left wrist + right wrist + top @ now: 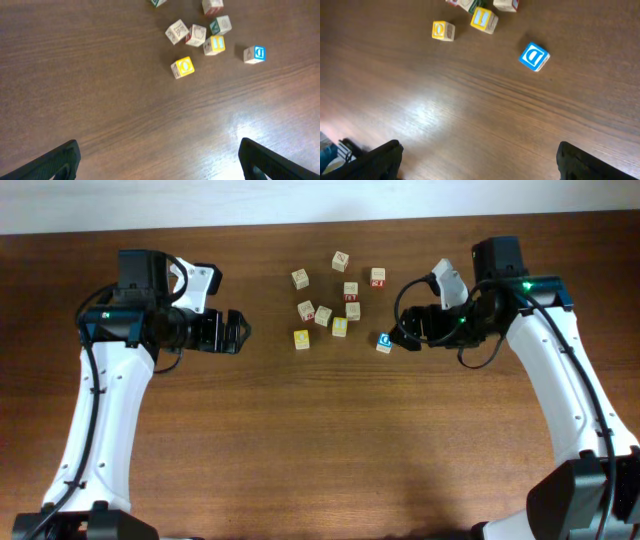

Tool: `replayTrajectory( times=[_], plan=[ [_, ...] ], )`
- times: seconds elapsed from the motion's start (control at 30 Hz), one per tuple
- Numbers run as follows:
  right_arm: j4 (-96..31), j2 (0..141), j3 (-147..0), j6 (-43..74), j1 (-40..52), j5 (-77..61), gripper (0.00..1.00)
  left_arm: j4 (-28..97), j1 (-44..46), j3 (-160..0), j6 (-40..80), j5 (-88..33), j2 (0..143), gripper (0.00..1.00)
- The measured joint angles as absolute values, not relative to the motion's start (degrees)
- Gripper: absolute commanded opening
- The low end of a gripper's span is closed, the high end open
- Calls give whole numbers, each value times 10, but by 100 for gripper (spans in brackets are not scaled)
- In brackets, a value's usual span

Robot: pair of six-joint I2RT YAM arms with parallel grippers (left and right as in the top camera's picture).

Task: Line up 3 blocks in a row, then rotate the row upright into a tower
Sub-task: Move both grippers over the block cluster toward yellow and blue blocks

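left gripper (243, 332) n right gripper (403, 340) both wide open, empty; small blue-D wooden cube (384, 341) looks light n hard, so pinch opposite flat sides imo.

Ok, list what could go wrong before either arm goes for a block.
1. The yellow block in the cluster is crowded by cream blocks; wide fingers could shove or catch a neighbour instead.
2. The D block lies ahead of the open right gripper, off its centre line; a straight approach could clip it with a finger and skid it away.
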State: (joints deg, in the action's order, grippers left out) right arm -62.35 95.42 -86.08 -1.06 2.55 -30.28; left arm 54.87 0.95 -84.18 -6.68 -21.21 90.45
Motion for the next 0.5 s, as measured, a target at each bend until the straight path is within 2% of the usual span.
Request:
replayTrajectory(
  times=[0.07, 0.23, 0.3, 0.5],
  plan=[
    [-622, 954, -861, 7, 25, -294, 98, 547, 12, -842, -36, -206, 911, 93],
    [-636, 954, -885, 57, 25, -259, 88, 569, 43, -870, 33, -151, 964, 87],
    [-646, 954, -914, 85, 25, -228, 84, 606, 65, -921, 59, -126, 1001, 78],
    [-645, 958, -976, 151, 25, -186, 80, 667, 94, -1079, 115, -110, 1087, 61]
  ],
)
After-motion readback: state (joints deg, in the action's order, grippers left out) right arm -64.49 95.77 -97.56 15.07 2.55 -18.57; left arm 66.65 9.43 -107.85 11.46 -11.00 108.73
